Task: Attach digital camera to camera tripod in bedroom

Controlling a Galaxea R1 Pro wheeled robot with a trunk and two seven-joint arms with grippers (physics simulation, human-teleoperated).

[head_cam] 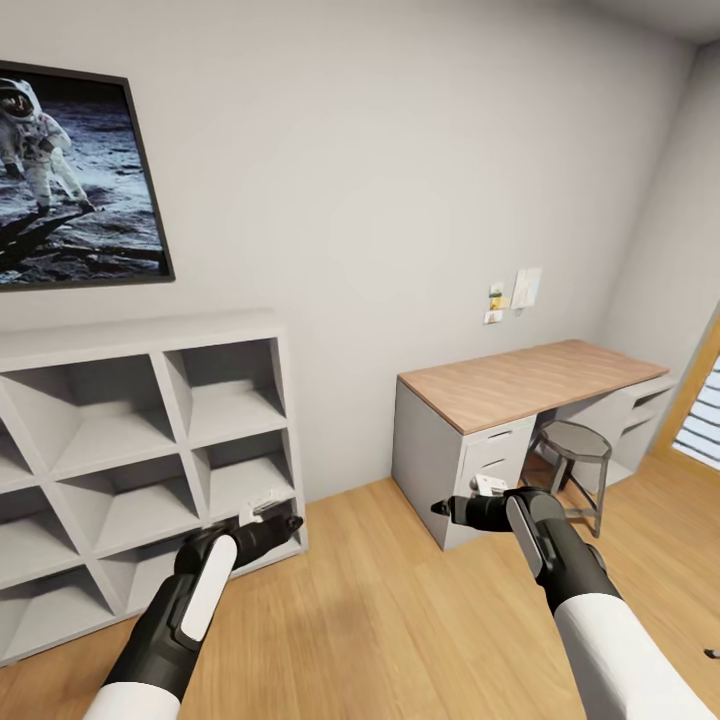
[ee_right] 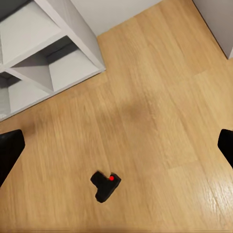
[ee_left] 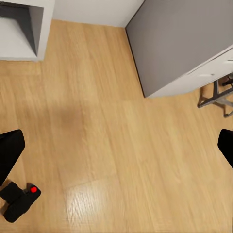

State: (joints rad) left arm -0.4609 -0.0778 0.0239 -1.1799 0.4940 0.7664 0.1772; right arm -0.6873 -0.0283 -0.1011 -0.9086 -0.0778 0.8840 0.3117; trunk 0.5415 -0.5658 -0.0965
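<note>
A two-armed wheeled robot stands in the bedroom with both arms raised in front of it, the left gripper [head_cam: 292, 522] held out toward a white cube shelf [head_cam: 140, 440] and the right gripper [head_cam: 440, 508] toward a wooden-top desk [head_cam: 520, 380] with a round stool [head_cam: 574, 445] tucked beneath it; an astronaut poster [head_cam: 70, 175] hangs on the pale grey wall above the shelf. The digital camera [ee_right: 105, 184], a small black body with a red spot on top, lies on the light wood floor [ee_right: 160, 121] in the right wrist view, on open boards some way out from the corner of the shelf, and it appears again at the edge of the left wrist view [ee_left: 20, 200]. Both grippers are released and hold nothing: in each wrist view the dark fingertips sit wide apart at the frame's two sides, with bare floor between them. The tripod cannot be made out in any of these views, so its place in the room cannot be told. Judged from this, the task is at an early stage: the robot is in the right room and the camera is in sight, but it has not been picked up, and reaching down to grasp it, finding the stand and mounting the camera on its head all remain to be done
</note>
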